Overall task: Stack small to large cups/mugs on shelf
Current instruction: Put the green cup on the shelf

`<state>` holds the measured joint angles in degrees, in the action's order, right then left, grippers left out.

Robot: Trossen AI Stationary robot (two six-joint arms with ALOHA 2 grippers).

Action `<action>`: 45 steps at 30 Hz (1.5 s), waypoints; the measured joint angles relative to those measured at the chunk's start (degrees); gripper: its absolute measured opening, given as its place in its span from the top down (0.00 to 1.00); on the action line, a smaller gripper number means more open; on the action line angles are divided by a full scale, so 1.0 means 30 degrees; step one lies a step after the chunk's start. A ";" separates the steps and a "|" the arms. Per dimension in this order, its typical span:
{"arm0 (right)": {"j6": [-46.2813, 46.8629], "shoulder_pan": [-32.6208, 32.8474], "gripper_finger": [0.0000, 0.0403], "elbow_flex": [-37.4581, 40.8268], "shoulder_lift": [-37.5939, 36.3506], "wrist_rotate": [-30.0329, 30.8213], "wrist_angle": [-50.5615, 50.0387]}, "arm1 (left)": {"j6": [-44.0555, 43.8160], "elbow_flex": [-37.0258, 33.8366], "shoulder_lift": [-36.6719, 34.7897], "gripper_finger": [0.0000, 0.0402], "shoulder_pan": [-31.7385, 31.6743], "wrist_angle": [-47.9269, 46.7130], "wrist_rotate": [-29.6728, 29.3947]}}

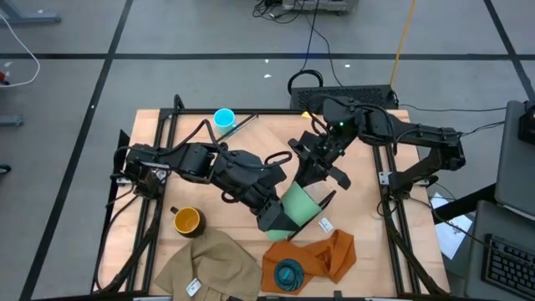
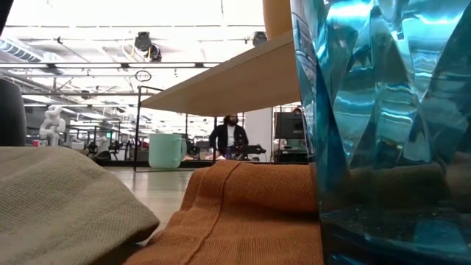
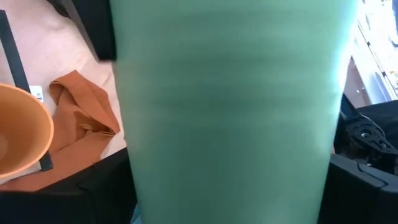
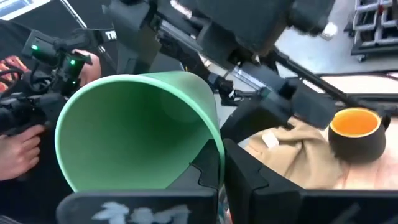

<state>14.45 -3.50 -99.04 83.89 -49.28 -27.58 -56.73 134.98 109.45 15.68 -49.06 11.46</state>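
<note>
Green cup (image 1: 303, 207) sits centre-low in the high view, tipped on its side in mid-air betw. both arms; its inside looks empty in the right wrist view (image 4: 134, 134). Left gripper (image 1: 276, 219) has its jaws closed on the cup's base end. Right gripper (image 1: 322, 180) is at the cup's rim; can't tell if its jaws grip it or how wide they stand.

Dark mug (image 1: 187, 221) w/ yellow-orange inside stands lower left on the worktop (image 1: 251, 138), nothing in it. Light-blue mug (image 1: 224, 119) stands upper centre-left, near the worktop's far edge. Teal ribbed cup (image 1: 289, 274) sits on the orange cloth (image 1: 334, 255) at bottom centre. Tan cloth (image 1: 209, 263) lies bottom left, beside the orange one.

Shelf (image 2: 228, 85) shows in the low view, upper centre, tilted.
</note>
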 joint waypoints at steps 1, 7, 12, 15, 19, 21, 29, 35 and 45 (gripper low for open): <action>0.0051 -0.0060 1.00 0.0000 -0.0004 -0.0019 0.0006 | -0.0007 0.0000 0.0000 0.09 0.0007 -0.0007 -0.0008; 0.0338 -0.0510 1.00 0.0000 -0.0004 -0.0609 -0.0087 | -0.0157 0.0000 0.0000 0.16 -0.0011 -0.0044 -0.0175; 0.0397 -0.0848 1.00 0.0007 0.0007 -0.1218 -0.0104 | -0.0189 0.0000 0.0000 0.10 -0.0015 0.0052 -0.0189; 0.0566 -0.0993 1.00 0.0007 -0.0011 -0.1599 -0.0137 | -0.0182 0.0007 0.0000 0.08 0.0033 -0.0047 -0.0117; 0.0678 -0.0981 1.00 0.0007 0.0056 -0.1706 -0.0126 | -0.0138 0.0007 0.0022 0.11 0.0043 -0.0051 -0.0008; 0.0714 -0.0972 1.00 0.0007 0.0092 -0.1907 -0.0161 | -0.0063 0.0007 0.0022 0.15 0.0015 -0.0071 -0.0015; 0.0879 -0.0994 1.00 0.0007 0.0416 -0.2976 -0.0131 | -0.0201 0.0007 0.0044 0.15 -0.0053 -0.0016 -0.0140; 0.1033 -0.0951 1.00 0.0022 0.0697 -0.4320 -0.0350 | -0.0310 0.0002 0.0044 0.05 -0.0048 0.0069 0.0112; 0.1236 -0.0965 1.00 0.0022 0.1101 -0.5131 -0.0146 | -0.1013 0.0000 0.0044 0.15 0.0065 0.0046 0.0714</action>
<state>18.16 -6.39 -98.98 87.19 -64.67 -28.01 -59.77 134.98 109.58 15.88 -48.92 13.61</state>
